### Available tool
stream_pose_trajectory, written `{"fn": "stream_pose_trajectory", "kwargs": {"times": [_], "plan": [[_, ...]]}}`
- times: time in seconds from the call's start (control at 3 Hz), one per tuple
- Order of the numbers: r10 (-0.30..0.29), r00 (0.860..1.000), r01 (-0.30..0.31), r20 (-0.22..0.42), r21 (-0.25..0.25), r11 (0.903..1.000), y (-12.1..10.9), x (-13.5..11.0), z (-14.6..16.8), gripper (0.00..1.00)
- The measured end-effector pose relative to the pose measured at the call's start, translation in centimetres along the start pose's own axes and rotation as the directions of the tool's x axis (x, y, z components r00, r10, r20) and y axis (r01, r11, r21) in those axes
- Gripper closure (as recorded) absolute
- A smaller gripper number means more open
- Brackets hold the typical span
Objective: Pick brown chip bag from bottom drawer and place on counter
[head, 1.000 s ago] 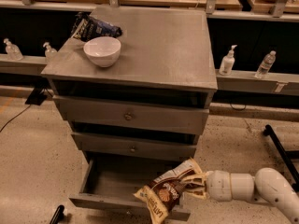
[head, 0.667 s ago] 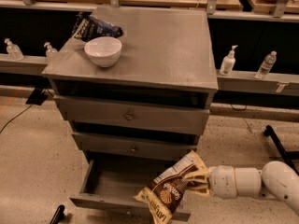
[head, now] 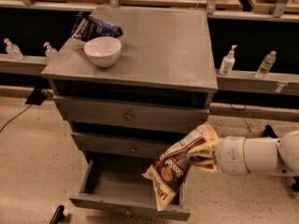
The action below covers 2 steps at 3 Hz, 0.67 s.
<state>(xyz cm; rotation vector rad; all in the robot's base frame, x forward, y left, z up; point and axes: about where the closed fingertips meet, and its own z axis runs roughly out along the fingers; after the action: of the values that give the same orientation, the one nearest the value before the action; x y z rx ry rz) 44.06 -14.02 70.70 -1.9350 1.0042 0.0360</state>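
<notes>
The brown chip bag, dark brown with cream ends and a round logo, hangs tilted in the air in front of the middle drawer, over the right part of the open bottom drawer. My gripper comes in from the right on a white arm and is shut on the bag's upper right end. The bottom drawer is pulled out and its grey interior shows nothing inside. The counter is the brushed grey cabinet top above.
A white bowl and a dark blue-black bag sit on the counter's left side. Two knobbed drawers are shut. Bottles stand on ledges either side. A wooden bench runs behind.
The gripper has lifted the brown chip bag up out of the bottom drawer, and it now hangs higher, level with the middle drawer.
</notes>
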Motion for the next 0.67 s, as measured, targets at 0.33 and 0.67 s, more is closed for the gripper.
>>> {"fn": "stream_pose_trajectory", "kwargs": {"times": [0.33,0.67], "plan": [[0.036,0.995,-0.037,-0.092,-0.016,0.9992,-5.3,0.9,-2.5,1.00],[0.063,0.990,-0.063,-0.125,-0.002,0.9980,-10.9,1.6,-4.5,1.00]]}}
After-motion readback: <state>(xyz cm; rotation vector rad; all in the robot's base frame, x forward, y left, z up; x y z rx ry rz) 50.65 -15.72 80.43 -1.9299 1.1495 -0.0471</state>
